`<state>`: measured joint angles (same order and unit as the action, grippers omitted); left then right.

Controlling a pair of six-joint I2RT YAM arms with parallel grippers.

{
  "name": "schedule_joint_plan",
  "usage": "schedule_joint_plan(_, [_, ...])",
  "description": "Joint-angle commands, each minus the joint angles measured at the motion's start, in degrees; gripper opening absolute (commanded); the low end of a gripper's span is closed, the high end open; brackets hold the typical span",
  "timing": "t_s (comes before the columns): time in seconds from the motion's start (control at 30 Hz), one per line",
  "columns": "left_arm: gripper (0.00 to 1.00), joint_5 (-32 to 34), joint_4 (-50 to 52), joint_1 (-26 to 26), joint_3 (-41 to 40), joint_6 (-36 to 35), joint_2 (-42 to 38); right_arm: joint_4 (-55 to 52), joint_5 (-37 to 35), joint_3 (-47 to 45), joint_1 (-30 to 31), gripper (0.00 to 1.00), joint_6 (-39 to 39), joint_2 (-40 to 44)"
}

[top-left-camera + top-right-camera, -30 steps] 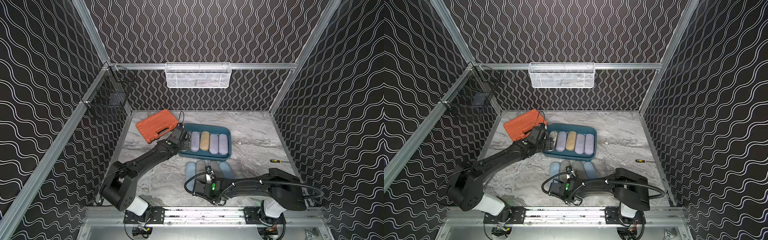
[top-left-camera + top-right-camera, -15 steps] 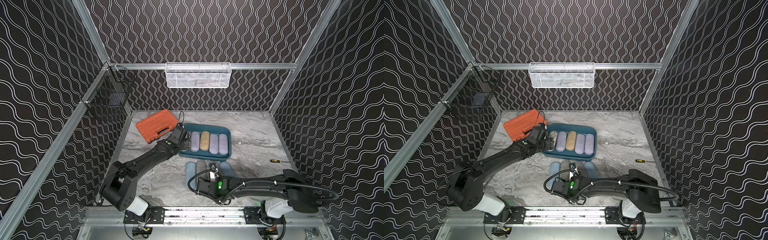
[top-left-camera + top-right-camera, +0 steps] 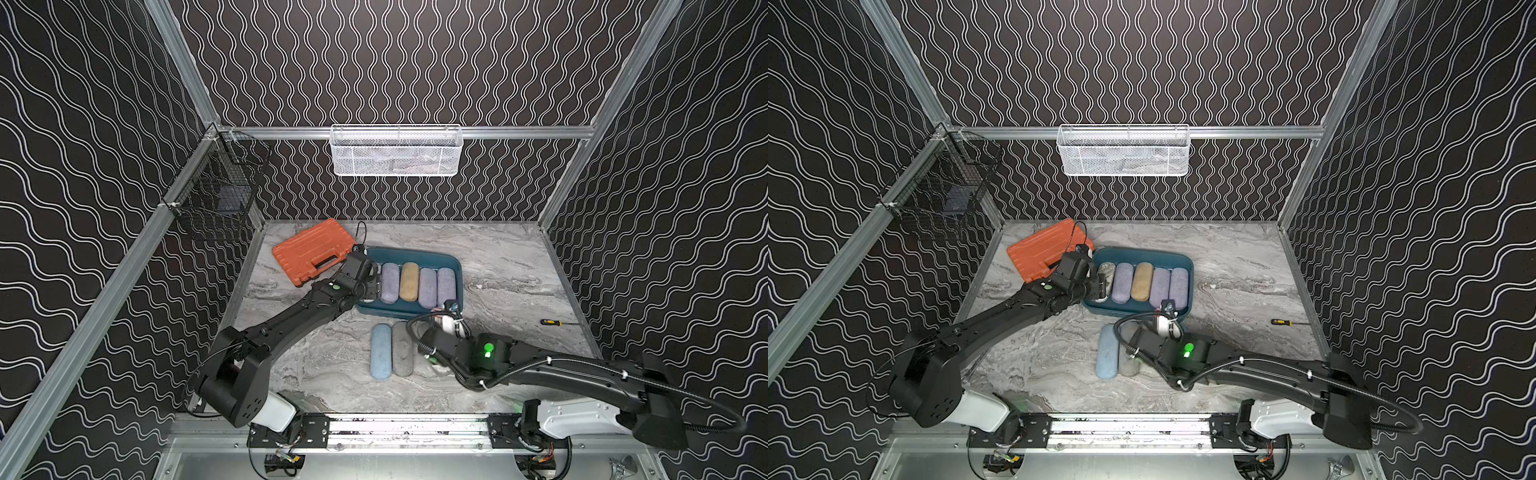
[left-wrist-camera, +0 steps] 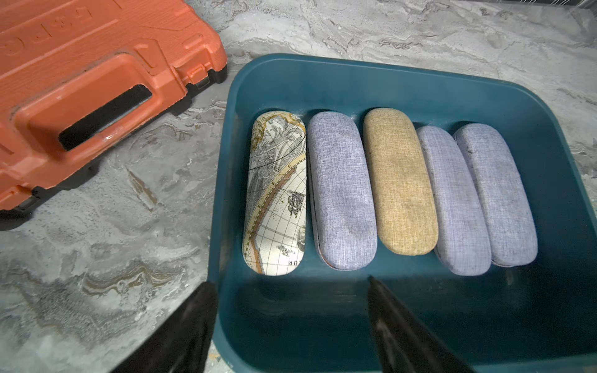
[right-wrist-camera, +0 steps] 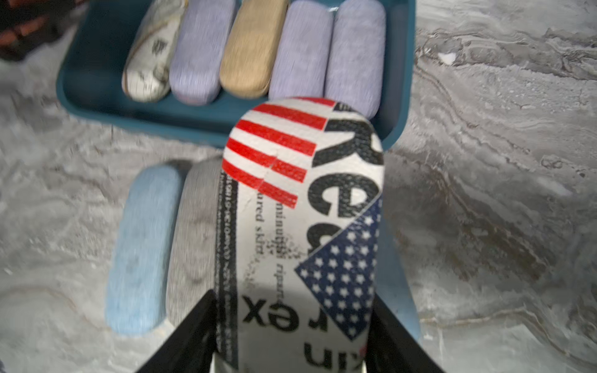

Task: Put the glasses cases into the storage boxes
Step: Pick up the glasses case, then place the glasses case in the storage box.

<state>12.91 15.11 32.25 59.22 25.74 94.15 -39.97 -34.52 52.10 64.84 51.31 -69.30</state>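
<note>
Transfer step, read from left to right: one black wire basket (image 3: 216, 199) hangs on the side rail, and one orange tool case (image 3: 311, 249) lies on the table (image 3: 498, 270) just beside the single teal tray (image 3: 415, 254). Left hand (image 4: 289, 290) hovers released and empty at the tray's near left corner, one finger outside the wall and one inside. Five cases lie in the tray side by side: one map-print case (image 4: 277, 193), three lilac cases (image 4: 342, 193) and one tan case (image 4: 400, 181) second from the lilac end. Near the tray, on the table, lie one light blue case (image 3: 381, 351) and one grey case (image 3: 403, 349), touching; a strip of a second light blue case (image 5: 402, 284) shows past the lifted one. Right hand (image 5: 292, 294) is clenched on one newspaper-print case (image 5: 300, 226), held clear of the table and pointing at the tray's near right corner. Carriage to the tray appears to be in hand; the next move probably calls for passing over the near wall and bringing the case over the right end of the row, lengthwise beside the others. One screwdriver (image 3: 550, 322) lies well apart at the right.
</note>
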Motion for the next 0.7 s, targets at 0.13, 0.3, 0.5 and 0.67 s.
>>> schedule_joint_plan(0.13, [0.77,0.4,-0.1,-0.1,0.5,0.6,-0.8,14.0,7.2,1.7,-13.8,0.60,-18.7,-0.2])
schedule_joint_plan(0.3, [0.77,0.1,0.1,-0.1,0.6,0.7,-0.8,19.1,11.6,4.6,-22.2,0.60,-24.9,-5.1])
schedule_joint_plan(0.5, [0.77,-0.2,0.4,-0.1,0.6,0.6,-0.7,24.3,17.2,9.5,-30.4,0.61,-28.2,-11.5])
schedule_joint_plan(0.67, [0.77,-0.4,0.1,-0.2,0.6,0.6,-0.2,25.5,20.3,12.0,-34.6,0.61,-30.2,-16.7])
